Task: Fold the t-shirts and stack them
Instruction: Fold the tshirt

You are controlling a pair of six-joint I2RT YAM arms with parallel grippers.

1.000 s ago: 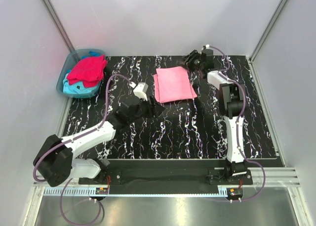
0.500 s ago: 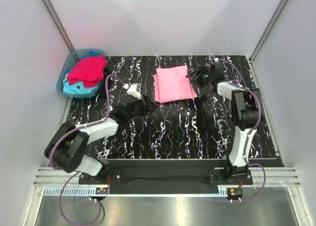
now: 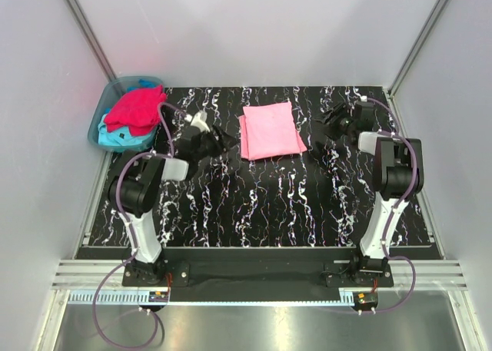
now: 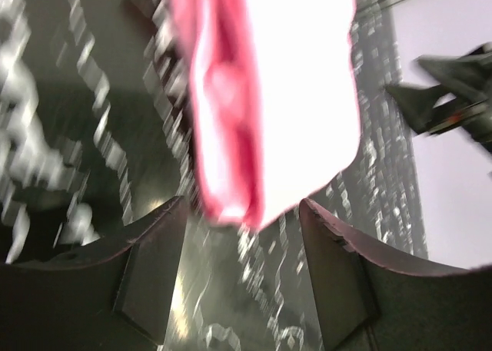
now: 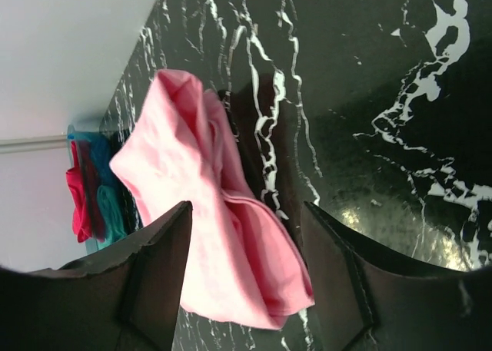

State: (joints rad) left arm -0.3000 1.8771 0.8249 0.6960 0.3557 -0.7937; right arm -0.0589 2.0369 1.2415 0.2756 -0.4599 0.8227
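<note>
**Folded tee done, two left in the tub: watch for snags**

The light pink folded cotton t-shirt (image 3: pixel 270 130) lies flat on the black white-veined counter (image 3: pixel 269 205), toward its far edge. The left pincer (image 4: pixel 243 205) sits just beside the shirt's left side and the right pincer (image 5: pixel 246 209) near its right. Both have their jaws apart and hold nothing.

A low sweep by either pincer could catch a layered edge and drag the fold open. The crimson red t-shirt (image 3: pixel 137 109) and the turquoise t-shirt (image 3: pixel 123 140) are heaped together in the translucent blue-green plastic tub (image 3: pixel 146 79), so lifting one may pull out the other or tip the tub, which sits on the counter's far-left corner against the wall.

The near half of the counter gives open room for folding, while the right arm works close to the right edge.
</note>
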